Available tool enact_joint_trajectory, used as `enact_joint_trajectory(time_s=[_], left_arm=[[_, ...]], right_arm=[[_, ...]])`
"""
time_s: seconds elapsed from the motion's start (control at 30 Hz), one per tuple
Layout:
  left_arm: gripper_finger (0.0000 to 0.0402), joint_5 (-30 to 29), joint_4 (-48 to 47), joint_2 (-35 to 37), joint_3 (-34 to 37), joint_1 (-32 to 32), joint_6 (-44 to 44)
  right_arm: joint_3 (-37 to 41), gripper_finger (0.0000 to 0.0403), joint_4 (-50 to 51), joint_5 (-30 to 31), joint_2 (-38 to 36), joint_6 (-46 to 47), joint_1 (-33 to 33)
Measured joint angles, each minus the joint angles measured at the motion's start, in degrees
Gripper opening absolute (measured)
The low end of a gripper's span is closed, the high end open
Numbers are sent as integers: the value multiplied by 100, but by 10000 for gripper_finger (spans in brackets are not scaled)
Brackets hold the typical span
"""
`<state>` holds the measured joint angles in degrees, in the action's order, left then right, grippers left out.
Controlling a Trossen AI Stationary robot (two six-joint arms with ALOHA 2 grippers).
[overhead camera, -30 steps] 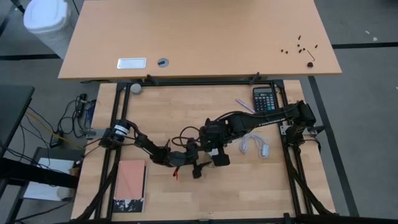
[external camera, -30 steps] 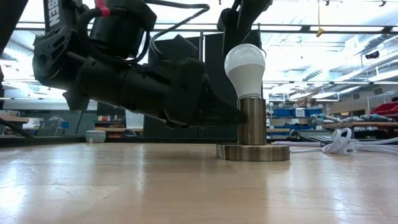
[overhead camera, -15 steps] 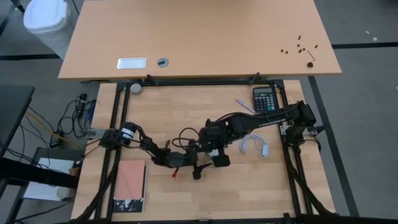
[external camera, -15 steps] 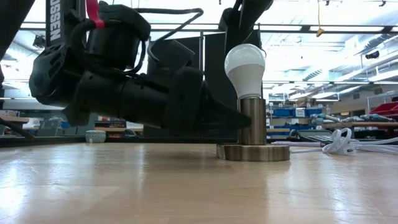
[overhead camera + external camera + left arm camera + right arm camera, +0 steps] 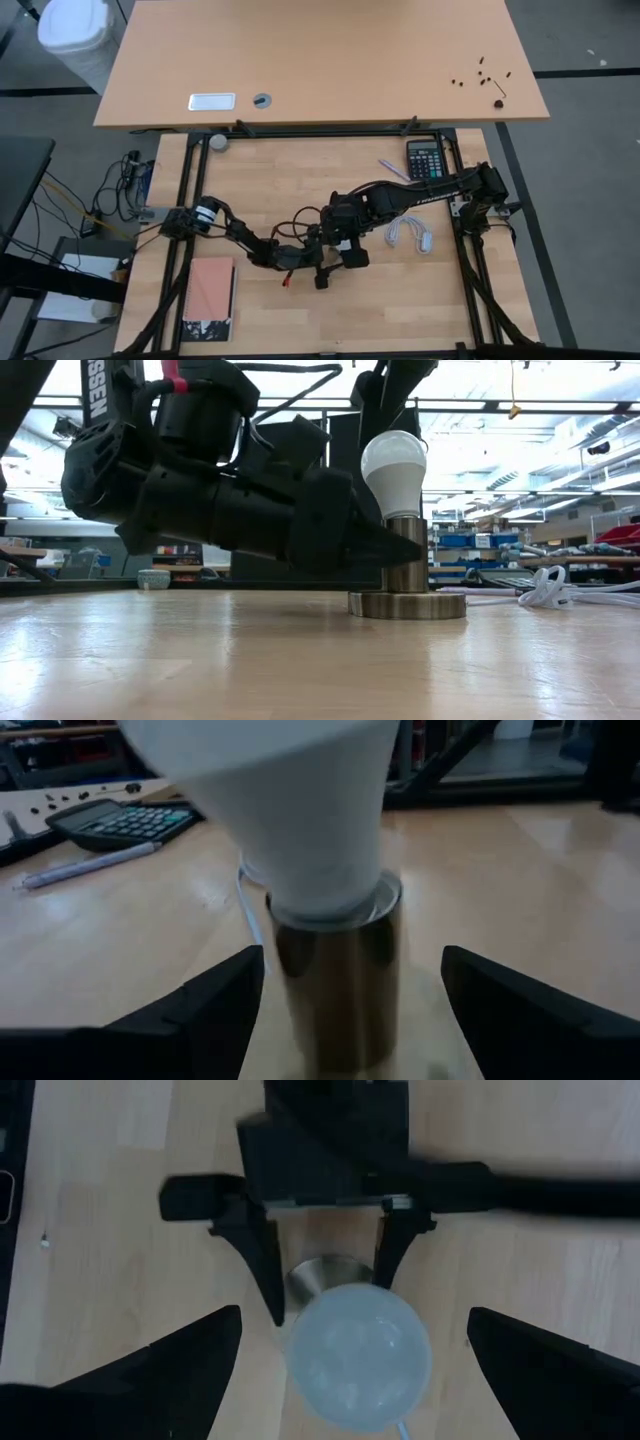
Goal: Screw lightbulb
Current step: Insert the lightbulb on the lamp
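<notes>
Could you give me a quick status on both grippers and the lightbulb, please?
Left gripper open, fingers either side of the metal socket. Right gripper open above the lightbulb. Lightbulb upright in socket. Nothing in the way.

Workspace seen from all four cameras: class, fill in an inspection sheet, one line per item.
Surface: wooden table, light-coloured.
Job's things: lightbulb upright in metal socket on round base.
Clutter: calculator, pen, pink notebook.
Grippers: left gripper open, fingers either side of the socket; right gripper open above the bulb, not touching.
Cables: white cord coiled beside the socket.
Surroundings: second table with small screws; shelving in the background.
</notes>
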<state>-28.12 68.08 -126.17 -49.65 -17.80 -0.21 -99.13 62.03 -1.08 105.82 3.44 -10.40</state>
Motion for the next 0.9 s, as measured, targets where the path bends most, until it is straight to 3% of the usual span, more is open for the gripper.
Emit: enact_joint_trajectory(time_s=[0.4, 0.9], left_arm=[[244, -22, -27, 2, 0, 59, -164], [234, -11, -155, 2, 0, 57, -181]], right_arm=[[0, 383, -89, 109, 0, 107, -21], [-10, 396, -246, -22, 98, -137, -34]])
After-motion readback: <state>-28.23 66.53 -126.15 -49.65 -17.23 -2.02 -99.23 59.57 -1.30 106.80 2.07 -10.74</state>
